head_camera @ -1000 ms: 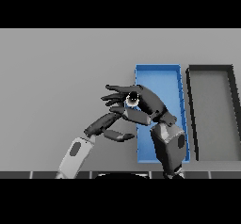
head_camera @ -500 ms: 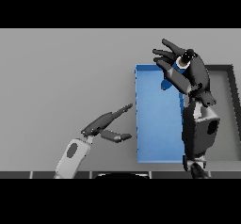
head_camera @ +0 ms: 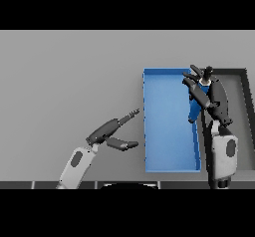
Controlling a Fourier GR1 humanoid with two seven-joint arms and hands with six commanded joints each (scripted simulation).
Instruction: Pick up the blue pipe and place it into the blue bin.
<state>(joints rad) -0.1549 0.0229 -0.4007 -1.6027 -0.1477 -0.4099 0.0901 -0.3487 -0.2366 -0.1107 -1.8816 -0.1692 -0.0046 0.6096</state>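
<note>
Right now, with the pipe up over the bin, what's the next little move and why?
Probably ease the right hand down and leftward, then let go. It holds the blue pipe over the blue bin, but near the bin's right wall, close to the dark bin. The left hand waits open beside it.

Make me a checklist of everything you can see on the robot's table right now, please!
Surface: grey table, bare apart from two bins.
Job's things: blue pipe is in the right hand, hanging over the right edge of the blue bin; not yet let go.
Clutter: a dark bin sits right beside the blue bin.
Hands: right hand has its fingers curled round the pipe; left hand is open, fingers straight, just left of the blue bin, holding nothing.
Cables: nothing seen.
Surroundings: a strip of dark tiled floor beyond the table's near edge.
</note>
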